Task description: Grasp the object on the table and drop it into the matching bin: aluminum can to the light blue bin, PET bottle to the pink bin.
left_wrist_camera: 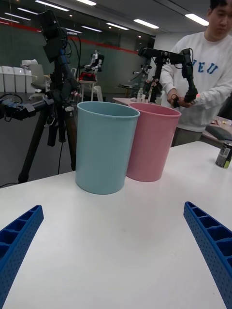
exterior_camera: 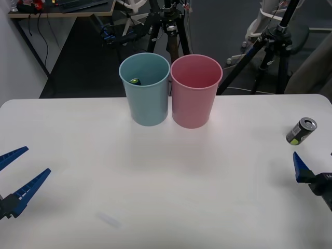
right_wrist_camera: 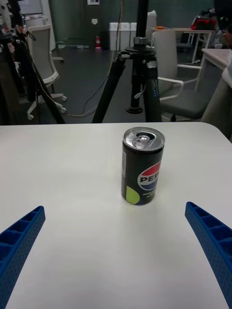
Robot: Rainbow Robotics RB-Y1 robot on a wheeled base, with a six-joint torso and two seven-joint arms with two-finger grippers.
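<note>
White table [exterior_camera: 166, 197] holds a Pepsi can [exterior_camera: 301, 130] standing up at the right edge. Right gripper [right_wrist_camera: 116, 251], fingers wide apart, sits just below it, nearer than the open left gripper [exterior_camera: 18, 176].

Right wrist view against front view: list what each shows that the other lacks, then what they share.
Right wrist view alone: the aluminum can upright with its logo and pull tab readable, centred ahead of the open right gripper. Front view alone: the light blue bin with something inside, touching the pink bin, and the open left gripper low on the left. Shared: the can near the right edge of the table.
</note>
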